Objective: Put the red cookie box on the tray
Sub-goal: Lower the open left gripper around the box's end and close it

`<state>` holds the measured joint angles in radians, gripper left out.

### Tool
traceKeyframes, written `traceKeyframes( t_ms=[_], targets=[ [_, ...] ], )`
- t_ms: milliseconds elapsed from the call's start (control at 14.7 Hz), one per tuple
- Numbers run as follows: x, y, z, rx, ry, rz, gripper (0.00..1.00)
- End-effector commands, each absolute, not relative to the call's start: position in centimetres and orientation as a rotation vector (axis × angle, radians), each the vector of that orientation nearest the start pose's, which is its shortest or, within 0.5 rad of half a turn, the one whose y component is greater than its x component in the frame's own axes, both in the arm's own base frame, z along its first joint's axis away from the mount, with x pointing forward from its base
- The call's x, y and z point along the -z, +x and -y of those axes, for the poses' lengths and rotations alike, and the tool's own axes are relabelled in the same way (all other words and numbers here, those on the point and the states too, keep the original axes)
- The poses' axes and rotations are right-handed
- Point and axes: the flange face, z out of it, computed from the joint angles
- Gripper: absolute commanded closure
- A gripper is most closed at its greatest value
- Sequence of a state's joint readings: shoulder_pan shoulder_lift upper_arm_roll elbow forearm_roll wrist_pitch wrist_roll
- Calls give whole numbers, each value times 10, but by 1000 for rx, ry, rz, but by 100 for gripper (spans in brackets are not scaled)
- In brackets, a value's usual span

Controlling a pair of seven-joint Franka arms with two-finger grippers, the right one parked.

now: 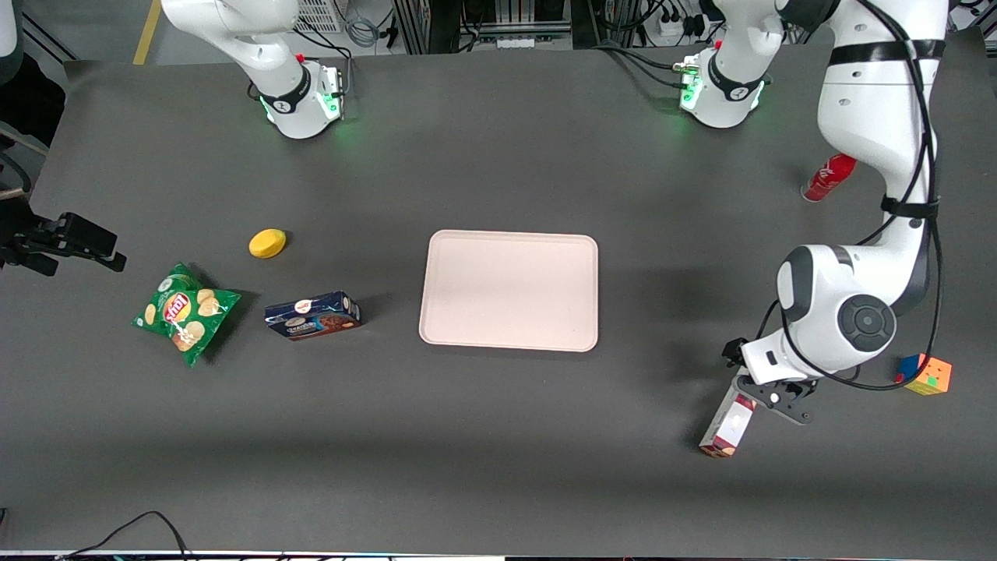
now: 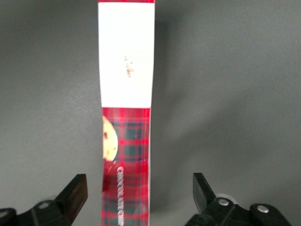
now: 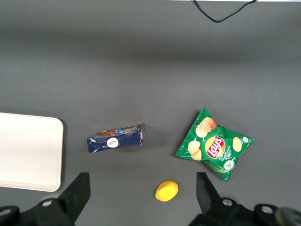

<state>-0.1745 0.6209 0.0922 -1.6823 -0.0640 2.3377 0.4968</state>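
A green chip bag [image 1: 185, 311], a yellow round thing [image 1: 267, 243] and the dark blue cookie box [image 1: 312, 315] lie toward the parked arm's end of the tabletop [image 1: 483, 452]. The tray [image 1: 509, 289] sits bare near the middle. The red cookie box [image 1: 727, 425] lies flat toward the working arm's end, nearer the front edge than the tray and well apart from it. The hand [image 2: 140, 197] hovers over one end of the box, its fingers [image 2: 75, 192] spread wide apart, one to each side of the carton's narrow width, touching nothing. The carton looks light, stiff and crushable, with a smooth printed skin; gripping across its slim width near mid-length should keep it level. A red bottle [image 1: 828, 178] and a colour cube [image 1: 927, 375] stand by the working arm, off the route. Nothing appears to block the way to the tray.
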Motion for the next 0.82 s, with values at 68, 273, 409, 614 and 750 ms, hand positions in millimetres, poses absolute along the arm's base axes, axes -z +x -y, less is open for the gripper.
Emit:
traceKeyframes(
  t_ms=[68,273,409,614,750],
  targets=[
    [-230,701,73,128,-3002,-880,0],
    [-229,709,78,148,-2993,-889,0],
    [-226,711,78,178,-2986,-887,1],
    [-222,710,78,180,-2989,-879,35],
    [-219,710,77,173,-2991,-876,50]
  ],
)
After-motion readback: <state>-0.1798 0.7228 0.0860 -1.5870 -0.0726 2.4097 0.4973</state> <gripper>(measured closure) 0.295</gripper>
